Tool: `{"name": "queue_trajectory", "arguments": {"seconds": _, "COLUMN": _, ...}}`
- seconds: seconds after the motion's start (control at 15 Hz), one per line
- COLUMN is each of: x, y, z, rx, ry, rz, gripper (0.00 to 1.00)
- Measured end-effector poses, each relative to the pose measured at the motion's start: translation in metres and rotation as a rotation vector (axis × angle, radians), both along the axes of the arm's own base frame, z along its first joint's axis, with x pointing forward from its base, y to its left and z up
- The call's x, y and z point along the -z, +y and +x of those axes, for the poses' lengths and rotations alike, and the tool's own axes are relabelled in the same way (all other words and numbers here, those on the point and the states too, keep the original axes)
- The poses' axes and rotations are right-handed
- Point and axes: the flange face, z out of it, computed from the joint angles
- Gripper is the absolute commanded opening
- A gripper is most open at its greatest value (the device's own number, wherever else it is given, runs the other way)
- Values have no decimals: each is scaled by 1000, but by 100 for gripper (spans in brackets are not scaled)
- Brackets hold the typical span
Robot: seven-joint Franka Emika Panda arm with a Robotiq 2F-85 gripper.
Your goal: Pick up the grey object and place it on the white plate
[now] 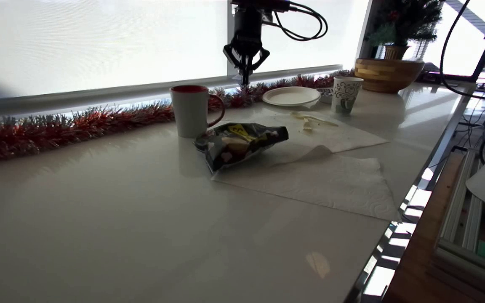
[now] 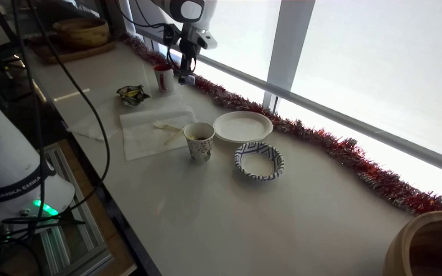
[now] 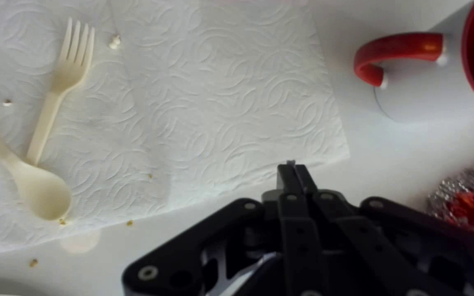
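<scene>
My gripper hangs above the far side of the table, near the tinsel and the mug, in both exterior views. Its fingers are almost together in the wrist view, with a thin grey object pinched between the tips and poking out slightly. In an exterior view the small, pale grey object shows at the fingertips, clear of the table. Most of it is hidden by the fingers. The flat white plate lies beside the tinsel, apart from the gripper; it also shows in an exterior view.
A white mug with red rim stands near the gripper. A dark snack bag lies by it. Paper towels hold a fork and spoon. A paper cup and patterned bowl stand beside the plate.
</scene>
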Motion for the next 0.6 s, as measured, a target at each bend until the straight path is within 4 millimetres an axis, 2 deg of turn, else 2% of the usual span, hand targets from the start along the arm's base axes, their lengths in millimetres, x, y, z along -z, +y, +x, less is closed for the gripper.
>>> {"name": "queue_trajectory", "arguments": {"seconds": 0.13, "x": -19, "y": -40, "z": 4, "rx": 101, "ry": -17, "rz": 33, "gripper": 1}}
{"name": "queue_trajectory", "arguments": {"seconds": 0.27, "x": -26, "y": -91, "z": 6, "rx": 213, "ry": -28, "rz": 67, "gripper": 1}}
{"name": "queue_trajectory", "arguments": {"seconds": 0.47, "x": -23, "y": -168, "z": 2, "rx": 380, "ry": -35, "rz": 121, "gripper": 1}}
{"name": "queue_trajectory", "arguments": {"seconds": 0.6, "x": -15, "y": -205, "z": -3, "rx": 470, "ry": -29, "rz": 145, "gripper": 1}}
